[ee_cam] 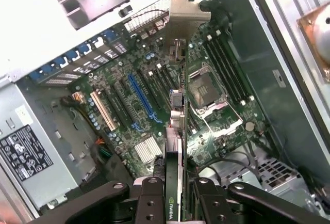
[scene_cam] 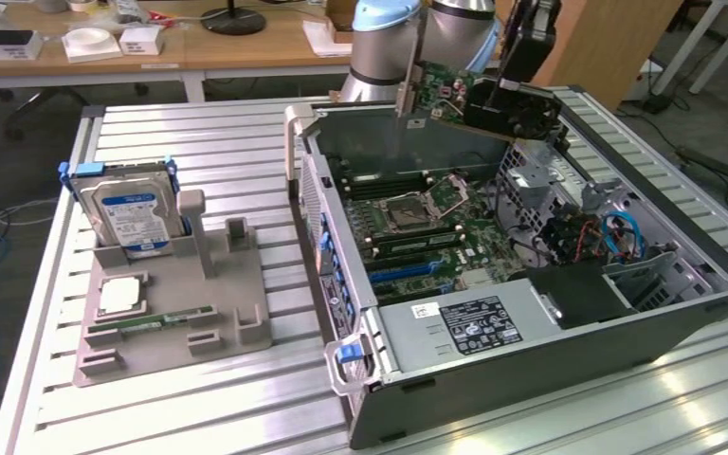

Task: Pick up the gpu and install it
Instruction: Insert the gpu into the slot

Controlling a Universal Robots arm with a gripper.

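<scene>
The scene holds one open computer case (scene_cam: 667, 322), one motherboard (scene_cam: 427, 237), one power supply (scene_cam: 465, 327), one gpu (scene_cam: 459, 95), one gripper (ee_cam: 175, 195), one grey holder (scene_cam: 231, 313), one hard drive (scene_cam: 130, 213), one processor chip (scene_cam: 121, 296) and one memory stick (scene_cam: 149, 322). The motherboard carries one long blue slot (ee_cam: 142, 100), one white slot (ee_cam: 103, 111) and one processor socket (ee_cam: 206, 90).

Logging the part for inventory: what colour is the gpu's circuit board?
Green. The gpu shows it best in the exterior view.
</scene>
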